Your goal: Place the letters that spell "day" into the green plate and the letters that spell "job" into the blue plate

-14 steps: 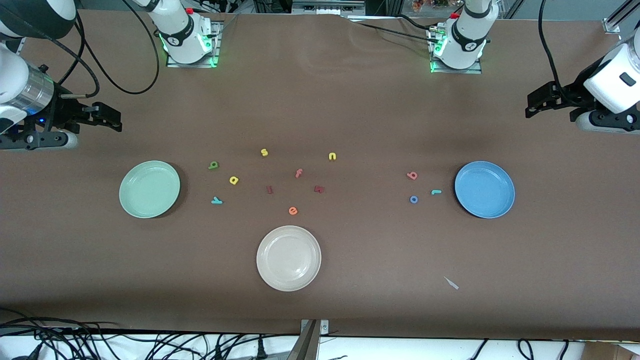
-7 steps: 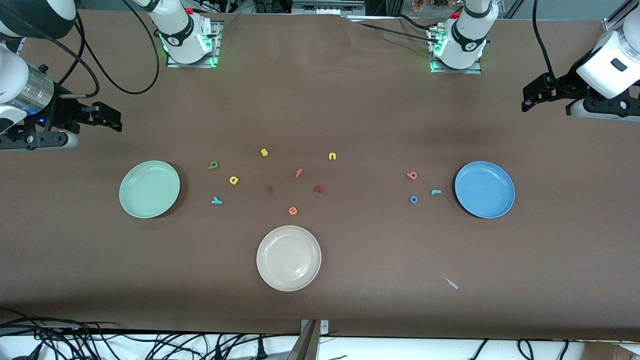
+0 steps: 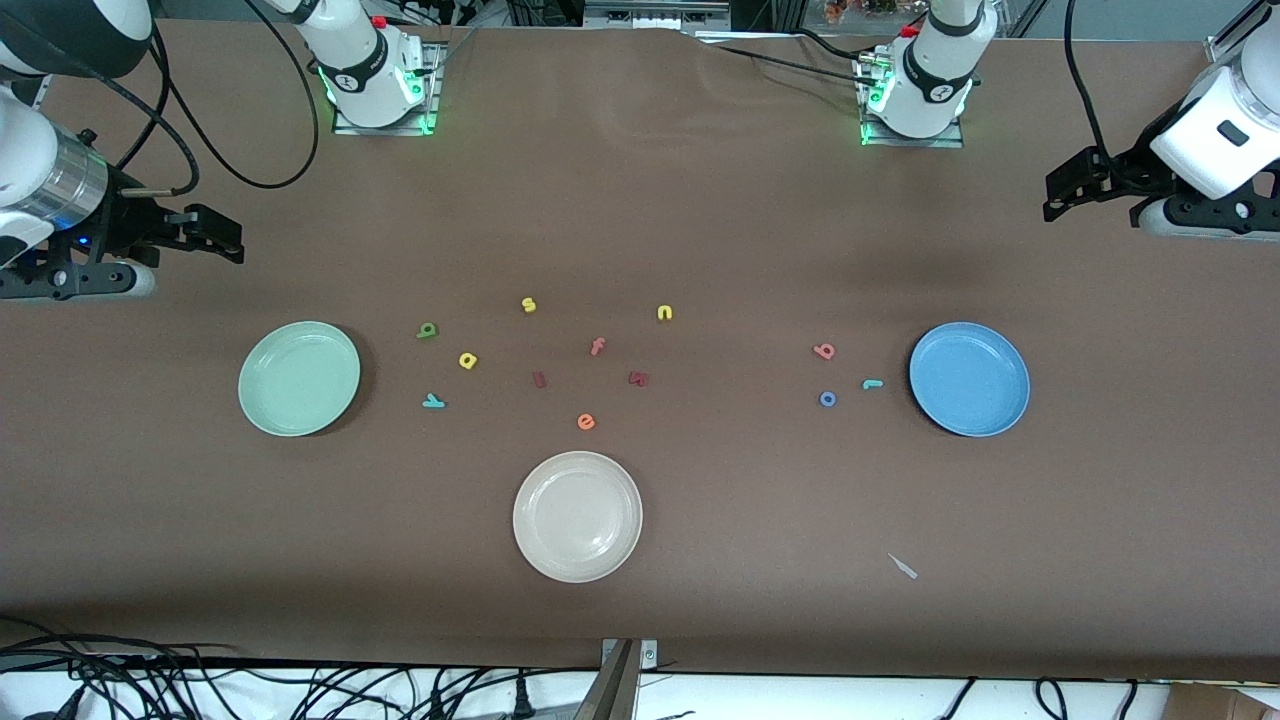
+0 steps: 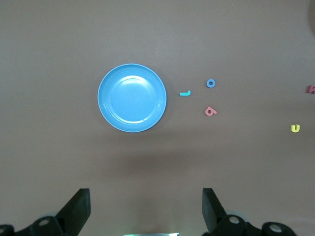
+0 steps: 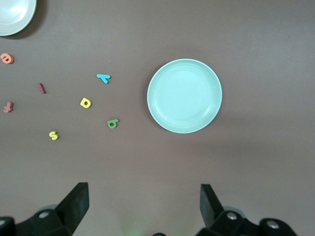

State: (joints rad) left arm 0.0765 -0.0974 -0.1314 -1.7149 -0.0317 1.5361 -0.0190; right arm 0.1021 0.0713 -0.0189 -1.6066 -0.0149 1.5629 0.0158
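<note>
The green plate [image 3: 299, 378] [image 5: 184, 96] lies toward the right arm's end of the table. Beside it lie the olive d [image 3: 427, 330], yellow a [image 3: 468, 360] and teal y [image 3: 433, 401]. The blue plate [image 3: 969, 378] [image 4: 132, 104] lies toward the left arm's end, with the red-orange b [image 3: 824, 351], blue o [image 3: 828, 399] and teal j [image 3: 873, 384] beside it. My left gripper [image 3: 1062, 196] [image 4: 146, 206] hangs open and empty over bare table near the blue plate. My right gripper [image 3: 218, 236] [image 5: 144, 204] hangs open and empty near the green plate.
A cream-white plate [image 3: 577, 515] sits nearer the front camera, mid-table. Loose letters lie in the middle: yellow s [image 3: 529, 305], yellow n [image 3: 665, 313], orange f [image 3: 597, 347], orange e [image 3: 586, 422], and two dark red ones [image 3: 539, 379]. A pale scrap [image 3: 903, 566] lies nearer the camera than the blue plate.
The left arm's hand has shifted a little toward the robots' bases. The right arm and all letters and plates have not moved.
</note>
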